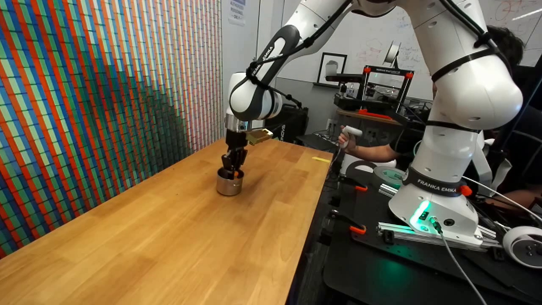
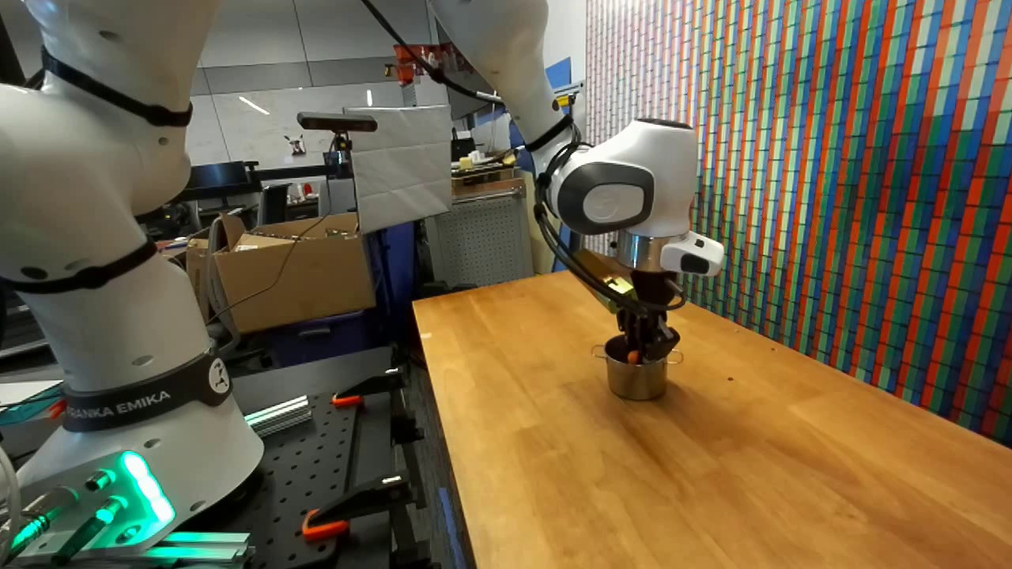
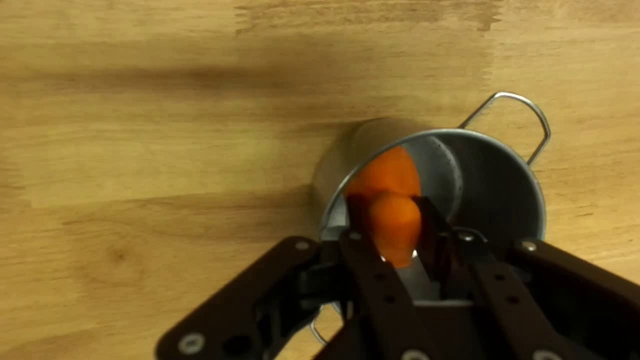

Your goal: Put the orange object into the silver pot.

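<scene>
The silver pot (image 1: 229,187) stands upright on the wooden table; it also shows in an exterior view (image 2: 637,381) with thin wire handles. In the wrist view the pot (image 3: 500,200) lies under the fingers, its grey inside partly visible. My gripper (image 1: 232,170) points down, with its fingertips inside the pot's mouth. In the wrist view the gripper (image 3: 389,204) has its fingers against both sides of the orange object (image 3: 396,225). The object's wider part extends past the fingertips within the rim. Small bits of the orange object show in both exterior views (image 1: 236,174) (image 2: 633,357). Whether it touches the pot's bottom is unclear.
The wooden table (image 1: 178,228) runs along a wall covered in coloured strips (image 1: 106,84). A yellow tape strip (image 1: 320,159) lies near the table's edge. A person's hand (image 1: 345,140) holds a white controller beyond the table. A cardboard box (image 2: 292,273) stands off the table.
</scene>
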